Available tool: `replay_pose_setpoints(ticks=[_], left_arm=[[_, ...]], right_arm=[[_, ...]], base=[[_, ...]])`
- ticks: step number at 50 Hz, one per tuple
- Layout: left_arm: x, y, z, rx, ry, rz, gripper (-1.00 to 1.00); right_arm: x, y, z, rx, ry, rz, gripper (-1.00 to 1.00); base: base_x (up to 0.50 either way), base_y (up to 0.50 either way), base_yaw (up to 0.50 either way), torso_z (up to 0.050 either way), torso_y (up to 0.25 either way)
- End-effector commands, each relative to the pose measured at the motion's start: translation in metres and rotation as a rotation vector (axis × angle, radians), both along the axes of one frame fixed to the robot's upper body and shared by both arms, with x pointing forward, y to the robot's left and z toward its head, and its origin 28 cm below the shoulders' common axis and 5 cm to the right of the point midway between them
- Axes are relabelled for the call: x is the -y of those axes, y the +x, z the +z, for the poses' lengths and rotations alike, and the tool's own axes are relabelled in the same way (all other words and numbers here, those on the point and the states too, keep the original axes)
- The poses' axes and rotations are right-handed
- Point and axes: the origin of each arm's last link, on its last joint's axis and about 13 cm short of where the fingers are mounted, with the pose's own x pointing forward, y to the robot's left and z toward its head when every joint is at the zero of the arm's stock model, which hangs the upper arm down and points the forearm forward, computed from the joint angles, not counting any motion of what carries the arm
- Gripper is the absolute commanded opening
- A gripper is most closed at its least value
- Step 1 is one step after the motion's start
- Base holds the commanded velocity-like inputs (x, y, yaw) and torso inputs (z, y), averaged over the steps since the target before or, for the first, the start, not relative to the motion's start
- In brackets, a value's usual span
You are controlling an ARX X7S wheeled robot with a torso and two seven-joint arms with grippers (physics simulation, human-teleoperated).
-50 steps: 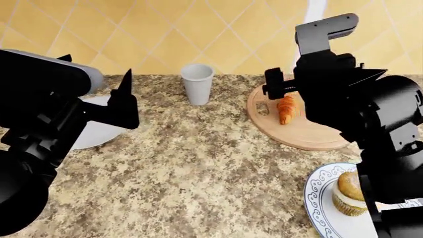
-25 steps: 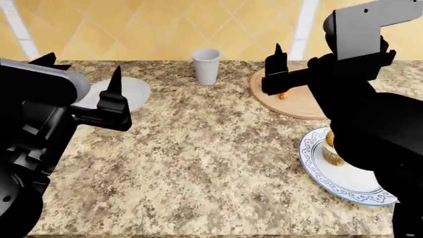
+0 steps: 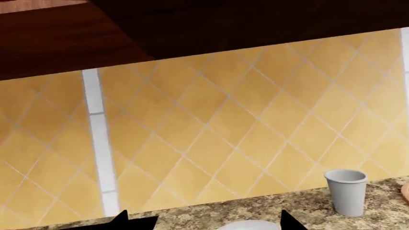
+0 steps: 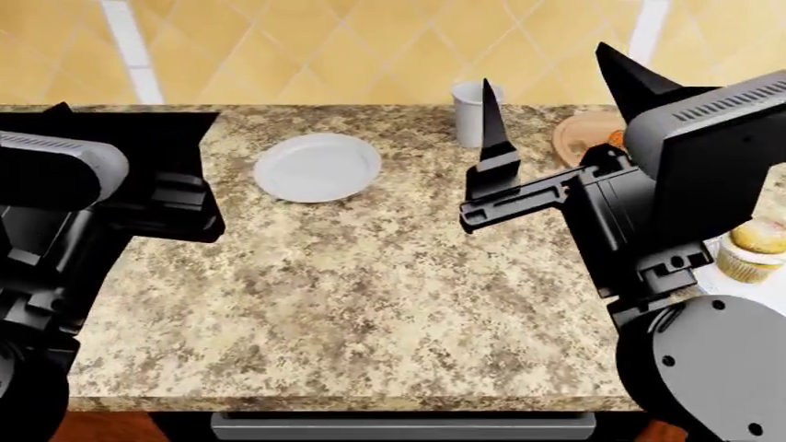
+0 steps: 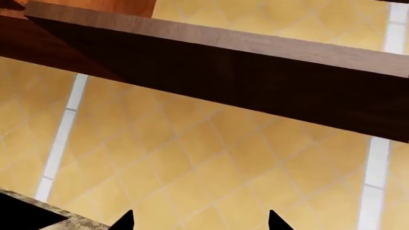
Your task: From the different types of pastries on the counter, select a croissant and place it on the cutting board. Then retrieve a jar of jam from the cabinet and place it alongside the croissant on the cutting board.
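Head view gives you the counter (image 4: 368, 304) as the landmark, so everything below is placed against it. Your right gripper (image 4: 559, 110) hangs above the counter's far right part with its two pointed fingers spread wide and nothing between them; one finger (image 4: 491, 124) stands up just in front of the pale cup (image 4: 467, 112), the other rises nearer the arm's body. Your left gripper (image 4: 129, 115) sits over the counter's left end, and only one finger tip shows there, so from this view you cannot tell how it stands. In the left wrist view its two dark tips (image 3: 137, 221) show well apart with open space between them (nothing is caught there).

The cutting board (image 4: 583, 133) lies at the counter's far right, beside the cup, mostly hidden behind your right arm. A small sliver of the golden-orange croissant (image 4: 616, 138) shows on the board, right at the arm's edge. The muffin (image 4: 752, 249) stands on the counter's right side, nearer you than the board, on a plate of which only a white scrap is visible. A plain white plate (image 4: 317, 168) rests on the counter's far left-centre part, apart from the cup.

Both wrist views look up from the counter at the yellow diamond tiles (image 5: 191, 158) and the dark underside of the wall cabinet (image 5: 255, 81); its inside is not visible, and no jam jar shows anywhere.
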Motion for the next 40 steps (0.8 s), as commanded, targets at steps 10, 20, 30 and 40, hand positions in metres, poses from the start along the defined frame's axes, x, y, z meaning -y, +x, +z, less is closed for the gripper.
replay_pose_setpoints(ticks=[10, 20, 30, 40], left_arm=[[-0.003, -0.0045, -0.0044, 0.038, -0.005, -0.013, 1.0], [-0.0036, -0.0058, -0.0026, 0.042, -0.008, -0.013, 1.0], [-0.0039, -0.0057, 0.0007, 0.049, -0.014, -0.014, 1.0], [-0.0047, -0.0059, 0.0024, 0.053, -0.022, -0.012, 1.0]], right_arm=[[-0.01, -0.0064, -0.0079, 0.068, 0.005, 0.059, 1.0], [-0.0086, -0.0081, -0.0082, 0.074, 0.016, 0.06, 1.0], [-0.0077, -0.0109, -0.0076, 0.079, 0.023, 0.062, 1.0], [-0.0103, -0.0115, -0.0071, 0.084, 0.02, 0.072, 1.0]], base=[[0.0, 0.5, 0.0, 0.0, 0.0], [0.0, 0.5, 0.0, 0.0, 0.0], [0.0, 0.5, 0.0, 0.0, 0.0], [0.0, 0.5, 0.0, 0.0, 0.0]])
